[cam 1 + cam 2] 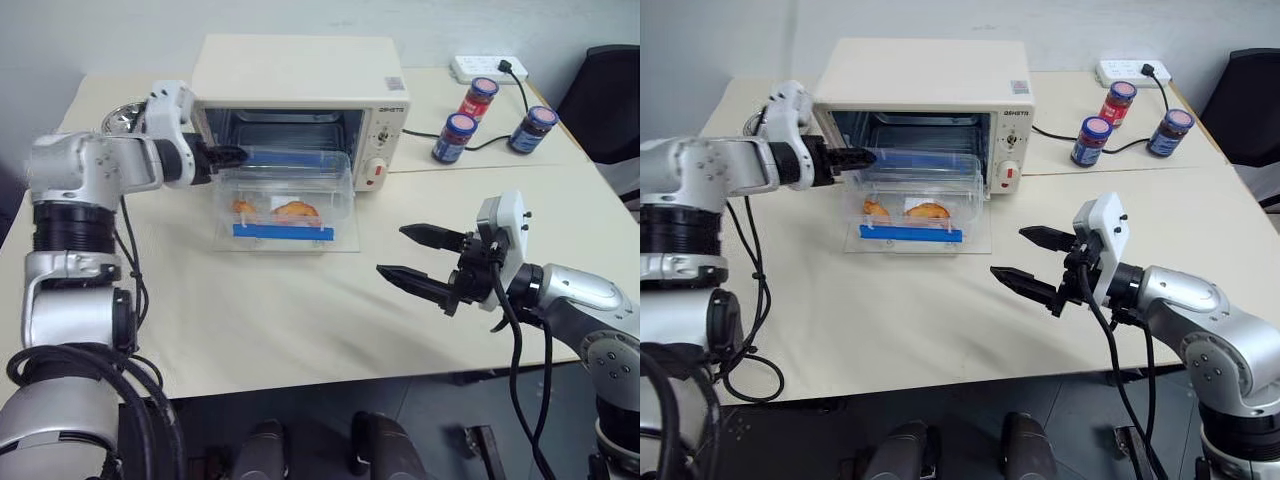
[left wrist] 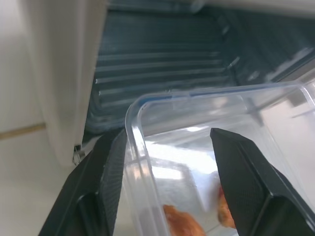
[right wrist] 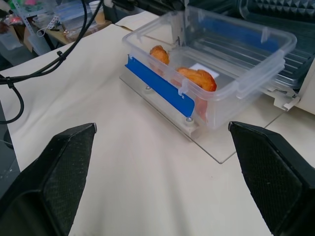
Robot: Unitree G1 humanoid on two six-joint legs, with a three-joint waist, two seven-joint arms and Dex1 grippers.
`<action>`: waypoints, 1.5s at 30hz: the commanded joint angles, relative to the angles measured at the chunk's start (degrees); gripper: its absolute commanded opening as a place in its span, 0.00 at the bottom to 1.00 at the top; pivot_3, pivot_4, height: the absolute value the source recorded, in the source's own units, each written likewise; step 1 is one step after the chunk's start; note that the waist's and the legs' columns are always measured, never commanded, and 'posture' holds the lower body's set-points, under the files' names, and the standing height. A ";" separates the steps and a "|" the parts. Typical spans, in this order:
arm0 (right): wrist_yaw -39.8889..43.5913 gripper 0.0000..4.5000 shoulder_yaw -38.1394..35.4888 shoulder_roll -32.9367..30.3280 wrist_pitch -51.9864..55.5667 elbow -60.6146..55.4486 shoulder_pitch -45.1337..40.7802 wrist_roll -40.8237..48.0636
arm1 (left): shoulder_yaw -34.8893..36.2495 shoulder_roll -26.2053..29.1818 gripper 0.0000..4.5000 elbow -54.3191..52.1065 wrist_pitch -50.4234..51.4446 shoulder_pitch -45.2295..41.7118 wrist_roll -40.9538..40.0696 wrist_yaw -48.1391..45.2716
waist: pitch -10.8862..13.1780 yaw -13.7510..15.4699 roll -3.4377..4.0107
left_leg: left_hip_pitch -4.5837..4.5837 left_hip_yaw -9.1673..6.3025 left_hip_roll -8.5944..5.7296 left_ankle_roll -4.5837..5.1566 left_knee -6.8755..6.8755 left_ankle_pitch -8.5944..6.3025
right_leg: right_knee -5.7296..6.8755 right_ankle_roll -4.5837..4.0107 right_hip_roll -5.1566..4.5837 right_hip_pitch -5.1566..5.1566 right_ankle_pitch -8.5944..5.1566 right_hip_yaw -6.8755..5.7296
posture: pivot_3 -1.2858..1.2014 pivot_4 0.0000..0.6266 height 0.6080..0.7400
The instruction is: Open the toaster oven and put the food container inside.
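The cream-white toaster oven (image 1: 300,70) stands at the back of the table. Its glass door (image 1: 345,240) lies folded down flat. On that door rests the clear food container (image 1: 285,190), blue clip (image 3: 157,86) facing front and orange-brown pieces inside, its far end at the oven's mouth. My left gripper (image 1: 232,156) is at the container's far left corner. It is open: one finger (image 2: 106,182) is outside the wall and the other (image 2: 246,177) inside. My right gripper (image 1: 412,255) hovers open and empty over the table, to the right of and nearer than the container.
Three small jars (image 1: 455,137) stand right of the oven, near a white power strip (image 1: 485,67) with its cord. A round steel bowl (image 1: 120,118) sits behind my left arm. A black chair (image 1: 610,90) is at the far right. The table's front edge runs nearer to me than my right gripper.
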 commanded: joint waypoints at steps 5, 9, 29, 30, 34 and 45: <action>3.82 0.91 0.80 -1.70 -0.86 2.84 -3.59 0.39 | 13.32 7.70 0.30 -24.09 -2.32 14.01 -13.99 -21.85 | 0.01 -0.62 -0.01 | 0.00 -0.05 0.00 0.00 0.07 0.00 | 0.06 0.00 -0.05 0.02 0.00 0.00 | 0.52 0.24 1.00; 5.00 0.66 3.30 -1.30 -1.45 5.76 -7.12 -1.58 | 13.03 7.84 0.04 -24.06 -2.21 17.38 -11.72 -18.41 | 0.01 -0.24 -0.02 | 0.11 -0.07 0.00 0.00 0.09 0.03 | 0.10 -0.01 -0.05 0.13 0.00 0.01 | 0.52 0.24 1.00; 10.63 0.01 25.03 12.46 -12.81 23.92 -20.79 -21.17 | -3.80 10.09 0.00 -27.28 -23.35 29.87 4.08 -31.65 | 0.01 -0.45 -0.02 | 0.01 -0.12 -0.04 -0.01 0.07 0.08 | 0.15 -0.04 -0.08 0.03 -0.01 -0.01 | 0.52 0.24 1.00; 11.10 0.01 26.16 13.24 -14.23 25.88 -21.73 -22.97 | -4.64 8.99 0.00 -25.82 -24.45 28.89 5.41 -30.86 | 0.01 -0.46 -0.02 | 0.01 -0.15 -0.05 -0.01 0.06 0.08 | 0.15 -0.04 -0.07 0.04 -0.01 -0.04 | 0.52 0.24 1.00; 10.69 0.01 28.13 16.78 -19.65 34.60 -25.73 -29.07 | -8.02 5.63 0.00 -21.35 -29.04 26.56 10.53 -29.70 | 0.01 -0.72 -0.02 | -0.06 -0.12 -0.05 0.00 0.07 0.08 | 0.15 -0.03 -0.06 0.00 0.00 -0.06 | 0.52 0.24 1.00; -0.85 0.01 21.50 27.08 -32.79 60.97 -37.72 -38.17 | -10.70 -7.49 0.00 2.09 -42.15 13.47 23.49 -17.25 | 0.01 -0.87 -0.02 | -0.05 -0.14 -0.02 0.00 0.21 0.14 | 0.32 -0.03 -0.07 0.01 0.00 -0.09 | 0.52 0.24 1.00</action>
